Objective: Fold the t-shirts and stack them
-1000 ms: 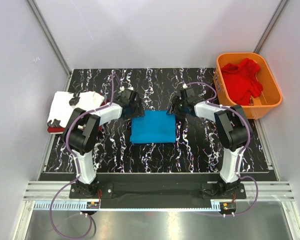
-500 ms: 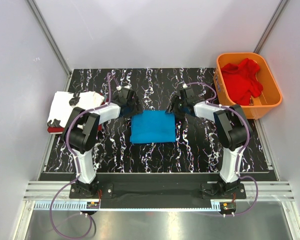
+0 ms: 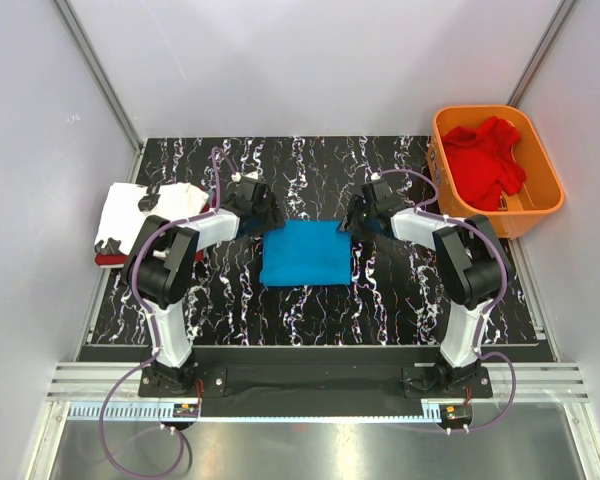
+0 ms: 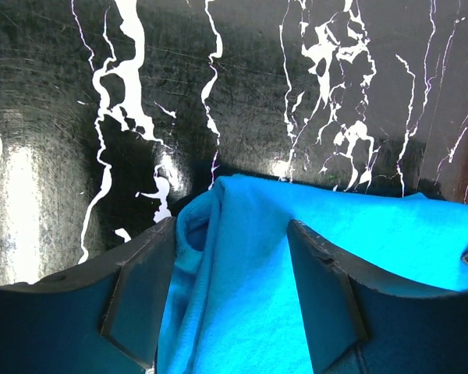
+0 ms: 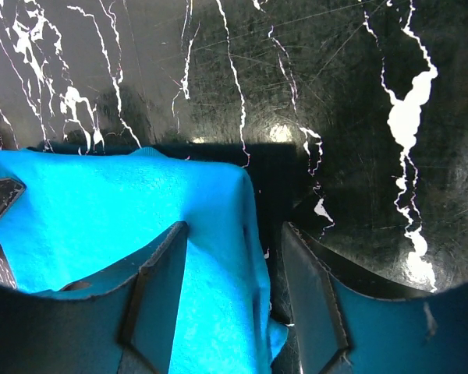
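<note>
Top external only, orange basket (image 3: 537, 216), white t-shirt (image 3: 130, 208)

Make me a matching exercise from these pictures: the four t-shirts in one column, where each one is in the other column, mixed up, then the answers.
Column one
1. blue t-shirt
2. white t-shirt
3. bright red t-shirt
4. dark red t-shirt

Column two
A. in the orange basket
B. folded flat, middle of the table
C. left edge of the table, underneath another shirt
D. left edge of the table, on top of another shirt

Pairs: 1-B, 2-D, 3-A, 4-C
</note>
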